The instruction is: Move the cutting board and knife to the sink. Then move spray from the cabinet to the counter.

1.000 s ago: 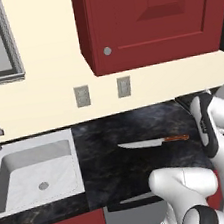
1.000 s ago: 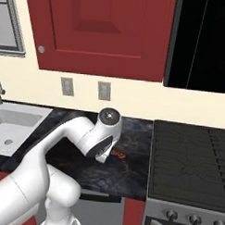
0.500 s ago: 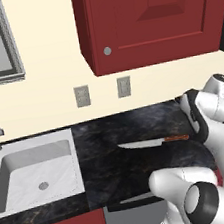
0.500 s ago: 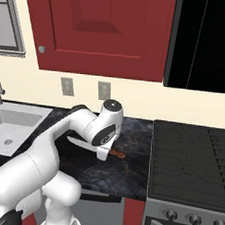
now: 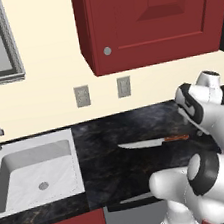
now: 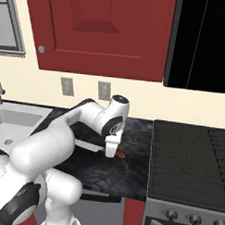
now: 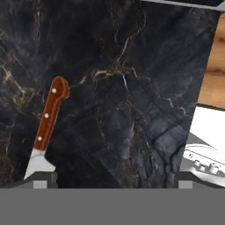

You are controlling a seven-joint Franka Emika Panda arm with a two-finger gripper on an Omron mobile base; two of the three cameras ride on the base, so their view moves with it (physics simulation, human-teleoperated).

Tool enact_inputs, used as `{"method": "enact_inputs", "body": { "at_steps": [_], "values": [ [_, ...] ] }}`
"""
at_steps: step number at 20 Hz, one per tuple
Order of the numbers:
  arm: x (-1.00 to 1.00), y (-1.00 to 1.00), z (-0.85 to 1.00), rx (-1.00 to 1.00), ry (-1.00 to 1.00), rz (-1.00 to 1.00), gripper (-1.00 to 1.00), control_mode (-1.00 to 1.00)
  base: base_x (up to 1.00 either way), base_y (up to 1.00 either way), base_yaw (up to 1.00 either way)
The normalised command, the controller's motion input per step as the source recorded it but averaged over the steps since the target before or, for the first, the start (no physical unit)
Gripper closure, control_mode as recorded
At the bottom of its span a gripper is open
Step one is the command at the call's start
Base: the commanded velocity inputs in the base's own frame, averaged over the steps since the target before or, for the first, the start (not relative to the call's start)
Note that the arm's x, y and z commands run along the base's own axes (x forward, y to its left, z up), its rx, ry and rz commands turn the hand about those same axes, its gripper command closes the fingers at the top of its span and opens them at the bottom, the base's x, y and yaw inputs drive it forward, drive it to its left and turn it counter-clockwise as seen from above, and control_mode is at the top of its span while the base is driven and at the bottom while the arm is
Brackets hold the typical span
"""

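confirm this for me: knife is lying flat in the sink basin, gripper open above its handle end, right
Not quite. The knife lies flat on the black counter, to the right of the sink, as the left base view shows. The rest holds: the hand view shows the gripper open over its handle end.

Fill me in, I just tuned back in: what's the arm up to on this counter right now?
The arm has its gripper hanging over the black counter, jaws open and holding nothing. The knife lies flat on the stone just under it, reddish handle toward the stove, blade tip toward the sink. The sink basin holds nothing that I can see. It looks set to go for the knife.
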Motion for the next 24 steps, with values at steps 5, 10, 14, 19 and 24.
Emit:
{"method": "enact_inputs", "body": {
  "at_steps": [5, 10, 14, 19, 24],
  "values": [
    [0.15, 0.00, -0.35, 0.00, 0.00, 0.25, -1.00, -1.00, 0.00, 0.00, 0.00],
    [0.17, 0.00, -0.20, 0.00, -0.04, 0.07, -1.00, -1.00, 0.00, 0.00, 0.00],
    [0.21, 0.00, -0.06, 0.00, -0.08, 0.00, -1.00, -1.00, 0.00, 0.00, 0.00],
    [0.19, 0.01, -0.20, 0.00, -0.04, 0.00, -1.00, -1.00, 0.00, 0.00, 0.00],
    [0.23, 0.10, -0.35, 0.00, 0.00, 0.00, -1.00, -1.00, 0.00, 0.00, 0.00]
  ]
}}
